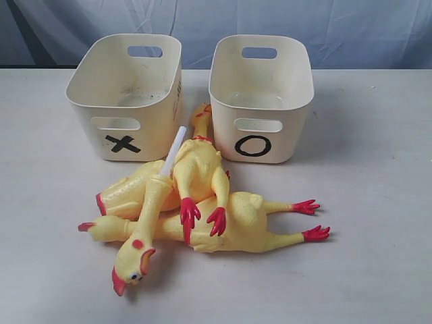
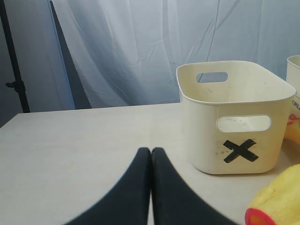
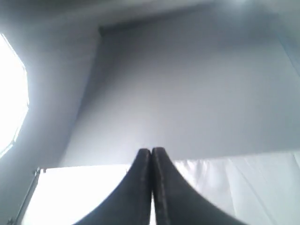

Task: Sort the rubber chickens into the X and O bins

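Pile of rubber chickens lies just in front of X bin and O bin. Left gripper and right gripper clenched, holding nothing.

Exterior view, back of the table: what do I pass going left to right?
X bin → rubber chicken with its head poking up between the two bins → O bin.

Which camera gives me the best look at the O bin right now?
The exterior view: the O bin shows whole, its black O facing the camera. The left wrist view catches only a sliver of it at the frame edge. The right wrist view shows none of it.
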Motion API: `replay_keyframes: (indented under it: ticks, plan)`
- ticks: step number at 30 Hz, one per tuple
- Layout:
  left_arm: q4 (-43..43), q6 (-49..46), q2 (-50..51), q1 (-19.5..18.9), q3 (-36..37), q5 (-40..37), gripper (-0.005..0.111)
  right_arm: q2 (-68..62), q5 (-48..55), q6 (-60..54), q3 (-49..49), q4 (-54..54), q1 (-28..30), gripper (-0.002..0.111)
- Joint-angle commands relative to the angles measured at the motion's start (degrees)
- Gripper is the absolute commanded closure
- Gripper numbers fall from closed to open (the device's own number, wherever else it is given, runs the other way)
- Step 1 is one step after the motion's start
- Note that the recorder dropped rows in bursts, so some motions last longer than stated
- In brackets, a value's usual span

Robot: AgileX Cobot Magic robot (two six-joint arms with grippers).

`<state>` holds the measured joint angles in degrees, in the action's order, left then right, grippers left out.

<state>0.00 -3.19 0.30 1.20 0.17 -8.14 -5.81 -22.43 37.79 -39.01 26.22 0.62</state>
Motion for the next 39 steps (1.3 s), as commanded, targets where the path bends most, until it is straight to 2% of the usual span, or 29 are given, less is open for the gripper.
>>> replay_keyframes:
  ticks: [1,9,12,14,18,20,24,25,27,30,32,34,39]
  plan:
    - [-0.39,-0.01,-0.3,0.0,-0.17,0.45,0.107,-8.55,16.63,27.87,-8.45,19.32,-0.13,0.109]
    - [-0.39,-0.01,-0.3,0.0,-0.17,0.45,0.107,-22.41,13.57,35.01,-9.81,27.67,-0.13,0.109]
    - [-0.39,-0.01,-0.3,0.0,-0.17,0.45,0.107,-27.58,12.82,44.52,-9.81,37.1,-0.13,0.109]
    - [-0.39,-0.01,-0.3,0.0,-0.17,0.45,0.107,-31.19,10.29,55.33,-9.59,45.77,-0.13,0.109]
    - [-0.39,-0.01,-0.3,0.0,-0.17,0.45,0.107,-38.47,-9.14,83.57,-9.45,69.31,-0.13,0.109]
    - [-0.39,-0.01,-0.3,0.0,-0.17,0.45,0.107,-42.95,-22.0,83.49,-9.32,73.47,-0.13,0.109]
    - [-0.39,-0.01,-0.3,0.0,-0.17,0.45,0.107,-52.91,-46.14,83.49,-9.07,73.73,-0.13,0.109]
    - [-0.39,-0.01,-0.3,0.0,-0.17,0.45,0.107,-55.44,-47.53,83.49,-9.07,73.73,-0.13,0.109]
    - [-0.39,-0.01,-0.3,0.0,-0.17,0.45,0.107,-58.6,-47.53,82.36,-8.79,73.73,-1.11,0.109]
    - [-0.39,-0.01,-0.3,0.0,-0.17,0.45,0.107,-61.43,-47.53,72.91,-8.06,73.73,-2.39,0.109]
    - [-0.39,-0.01,-0.3,0.0,-0.17,0.45,0.107,-62.03,-46.07,71.45,-8.06,73.73,-3.1,0.109]
    - [-0.39,-0.01,-0.3,0.0,-0.17,0.45,0.107,-61.79,-34.71,71.45,-8.06,73.73,-3.53,0.109]
    - [-0.39,-0.01,-0.3,0.0,-0.17,0.45,0.107,-60.48,6.19,76.69,-7.97,73.73,-3.68,0.109]
